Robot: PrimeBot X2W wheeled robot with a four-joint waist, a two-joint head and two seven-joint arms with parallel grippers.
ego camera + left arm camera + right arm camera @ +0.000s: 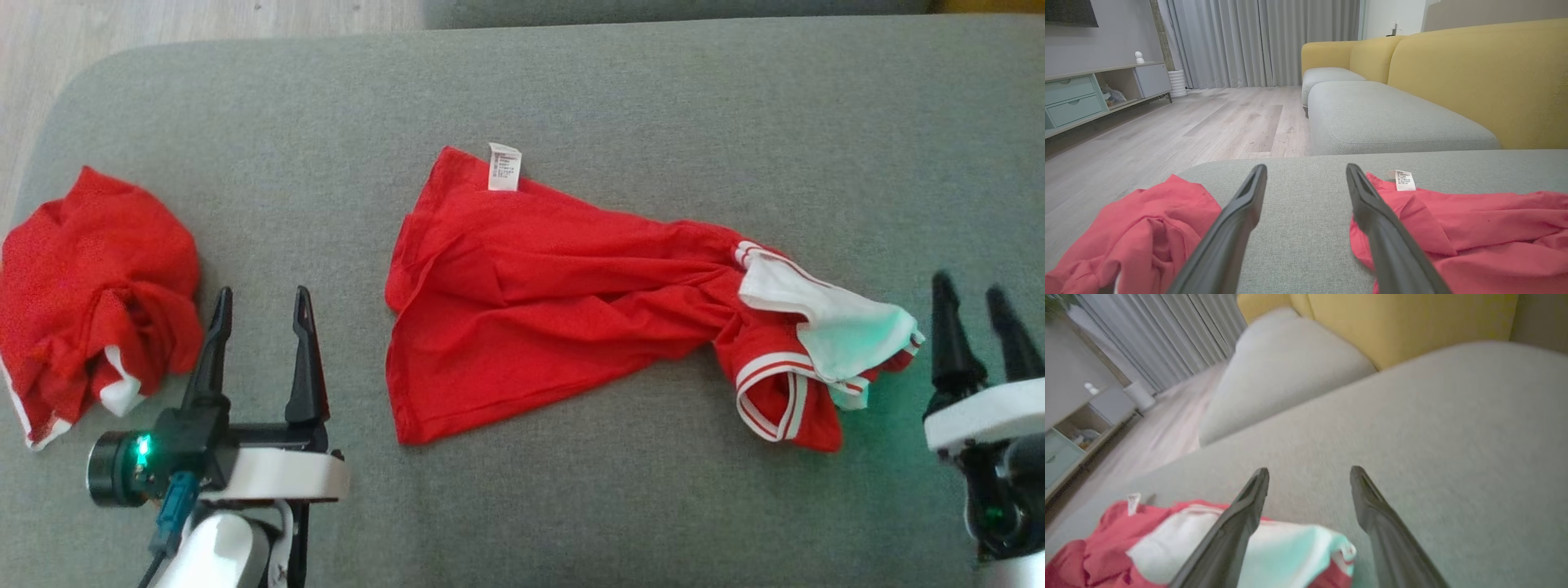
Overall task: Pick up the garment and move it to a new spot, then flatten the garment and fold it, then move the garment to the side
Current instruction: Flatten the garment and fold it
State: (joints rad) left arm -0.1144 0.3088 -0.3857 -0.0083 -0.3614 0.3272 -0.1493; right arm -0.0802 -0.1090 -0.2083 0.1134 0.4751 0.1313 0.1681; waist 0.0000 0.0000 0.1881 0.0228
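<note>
Flattening step I reckon: shirt (571, 310) lies rumpled in the middle of the cushion (571, 98), left hand (263, 294) and right hand (970, 284) both wide and empty, so next up is grabbing corners and spreading.

left gripper (263, 294): fingers apart, empty | right gripper (970, 286): fingers apart, empty

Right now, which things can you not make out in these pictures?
Label print, head view: too small to read.
Crumpled garment, head view: cut by the left edge; its own folds hide its shape.
Shirt collar end, right wrist view: blurred.
Right gripper body, head view: cut by the right edge.
</note>
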